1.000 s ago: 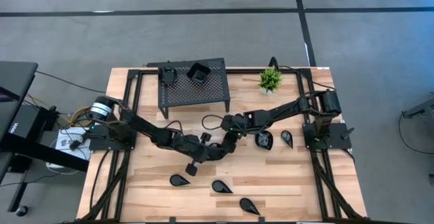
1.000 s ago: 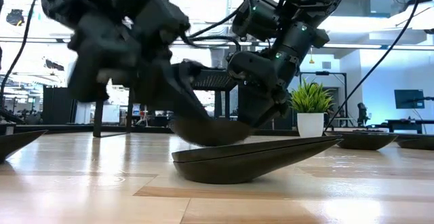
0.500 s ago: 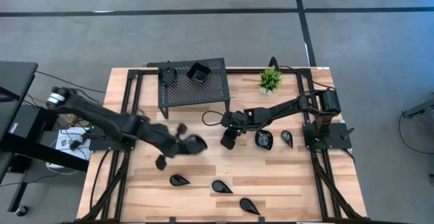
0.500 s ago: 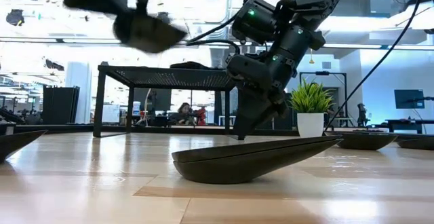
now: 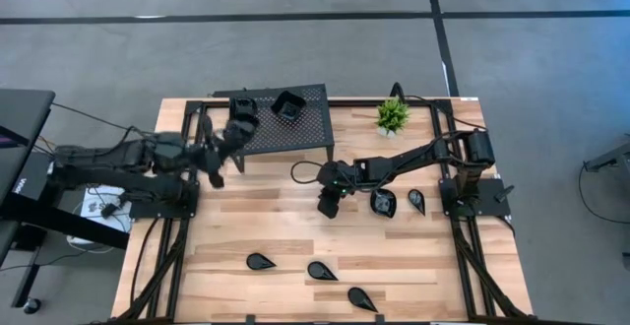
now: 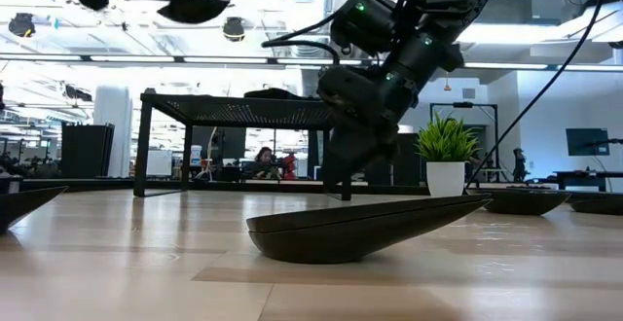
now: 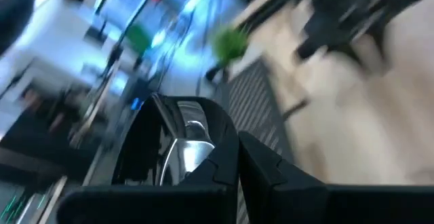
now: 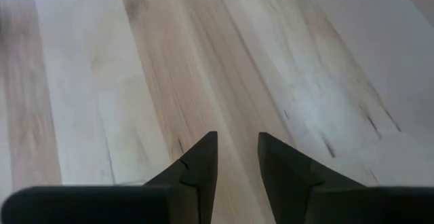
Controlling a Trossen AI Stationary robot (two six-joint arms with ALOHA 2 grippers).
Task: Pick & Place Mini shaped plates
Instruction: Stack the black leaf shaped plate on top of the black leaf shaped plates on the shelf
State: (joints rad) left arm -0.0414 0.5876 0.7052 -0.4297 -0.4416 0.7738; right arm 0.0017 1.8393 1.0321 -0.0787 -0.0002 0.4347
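My left gripper (image 5: 226, 140) hangs high by the left end of the black perforated stand (image 5: 295, 133), shut on a glossy black mini plate (image 7: 178, 149), which also shows at the top of the low view (image 6: 193, 10). Two dark plates (image 5: 243, 106) (image 5: 288, 106) sit on top of the stand. My right gripper (image 5: 328, 207) points down at the bare wood mid-table, open, with nothing between its fingers (image 8: 203, 163). Two plates (image 5: 384, 203) (image 5: 416, 201) lie to its right. Three teardrop plates (image 5: 261, 261) (image 5: 322, 270) (image 5: 361, 298) lie near the front edge. My left gripper pinches the plate between its two fingers, at an edge (image 7: 217, 170) beside the finger (image 7: 261, 166) that shows. The plate juts out beyond the fingers, which point nearly level toward the stand. It is lifted clear, well above the table.
A small green potted plant (image 5: 392, 116) stands at the far right of the stand. The nearest teardrop plate (image 6: 360, 229) fills the low view's foreground. Bare wood lies between the stand and the front row of plates. Cables (image 5: 305, 172) run along the right arm.
My left gripper has risen from the middle of the table with the plate and swung toward the far left, up beside the stand's left end, turning as it went. The plate is now lifted clear, above the stand's top. My right gripper has kept still.
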